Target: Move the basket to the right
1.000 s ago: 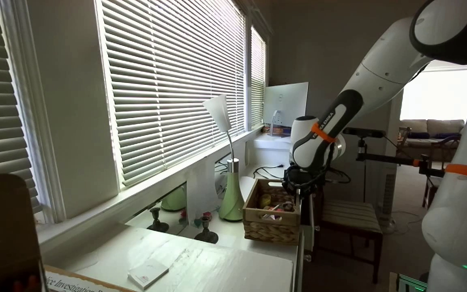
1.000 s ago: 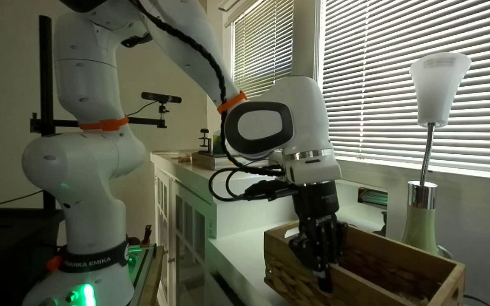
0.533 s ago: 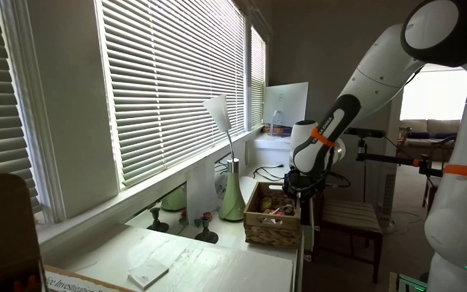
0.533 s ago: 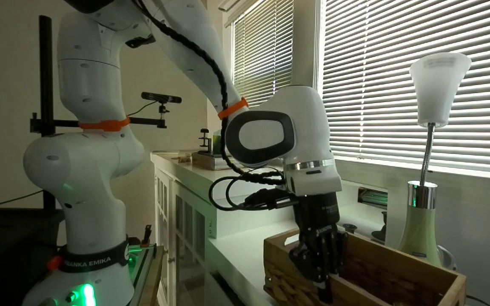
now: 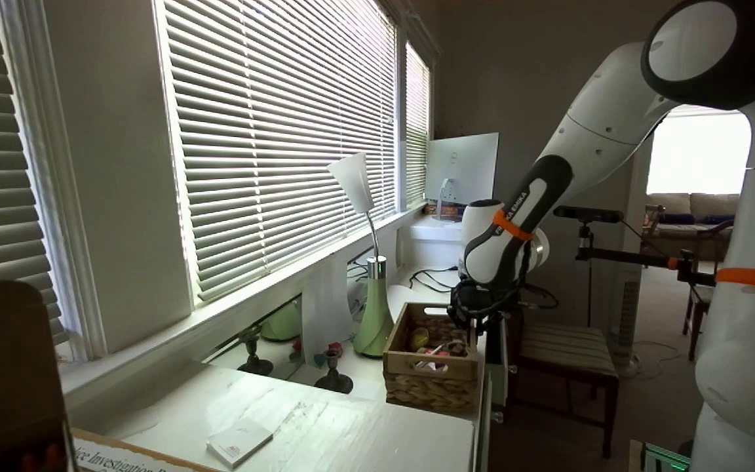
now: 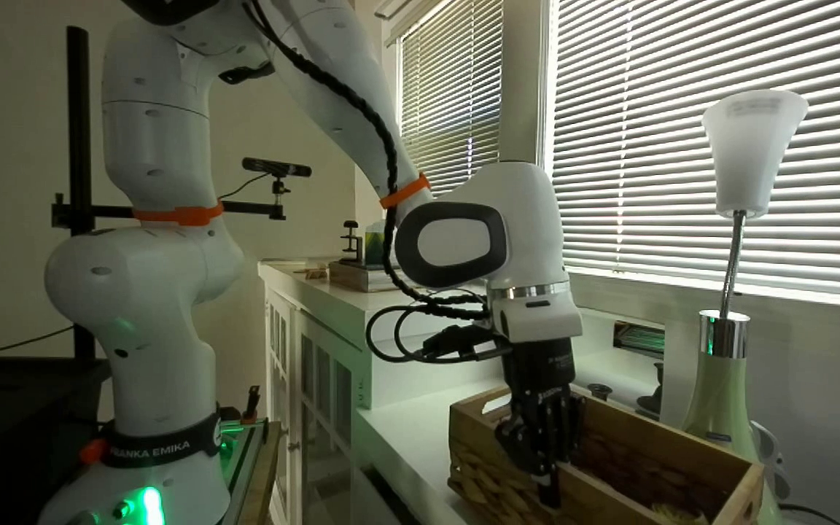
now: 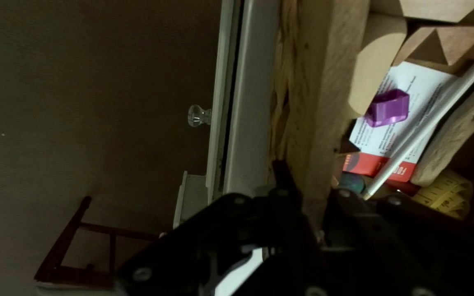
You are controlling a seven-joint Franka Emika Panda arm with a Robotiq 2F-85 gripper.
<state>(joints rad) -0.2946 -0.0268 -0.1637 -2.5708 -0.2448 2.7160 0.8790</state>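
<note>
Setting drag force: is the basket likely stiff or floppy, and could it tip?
Probably stiff around the top: the basket has a flat wooden rim. Tipping seems unlikely, since it looks broad and low. The tape measure, a loose coil inside, may slide about.

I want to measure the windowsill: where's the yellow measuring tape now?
In the wrist view, the yellow measuring tape lies inside the basket, at the picture's lower right, by the lower end of a driftwood-like piece.
</note>
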